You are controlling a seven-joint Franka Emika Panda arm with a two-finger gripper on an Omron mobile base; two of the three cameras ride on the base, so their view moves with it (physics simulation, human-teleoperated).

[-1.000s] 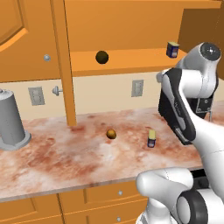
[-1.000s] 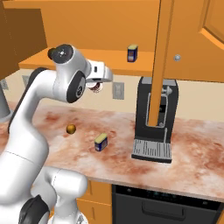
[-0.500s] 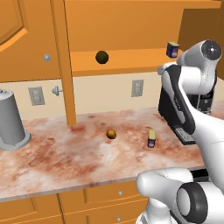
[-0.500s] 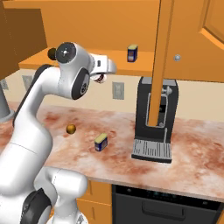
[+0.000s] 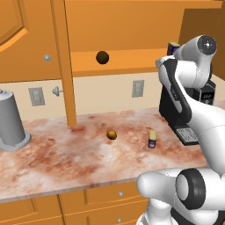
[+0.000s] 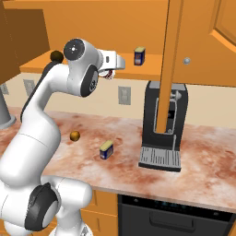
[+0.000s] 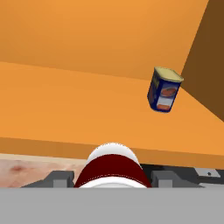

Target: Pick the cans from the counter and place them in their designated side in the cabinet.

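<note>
Orange kitchen, marbled counter [image 5: 66, 158] below, open cabinet [image 5: 132, 61] above with its shelf at arm height. Coffee machine [image 6: 163, 129] on the counter at right, grey metal cylinder [image 5: 11, 121] far left, small brown ball [image 5: 112, 134] mid-counter, a dark ball [image 5: 102, 57] sitting on the shelf to the left.

Gripper [image 6: 109, 73] raised to shelf level, jaws closed partway around the red-and-white can [image 7: 112, 165]; in the hand view it sits between the finger tips, just short of the shelf's front edge. One blue can [image 7: 163, 89] already stands on the shelf at the right end, near the side wall. Second blue can [image 5: 152, 139] waits on the counter, near the coffee machine.

My read: I'm mid-carry, placing the red can. To do it well:
- clear the shelf lip before pushing in; the can looks about level with the edge, so I'd lift a touch first.
- which side is meant for it I can't tell from here; blue went right, so left of it seems likely.
- keep well apart from the blue can and the dark ball.
- set it down upright, flat on the shelf, before releasing.
</note>
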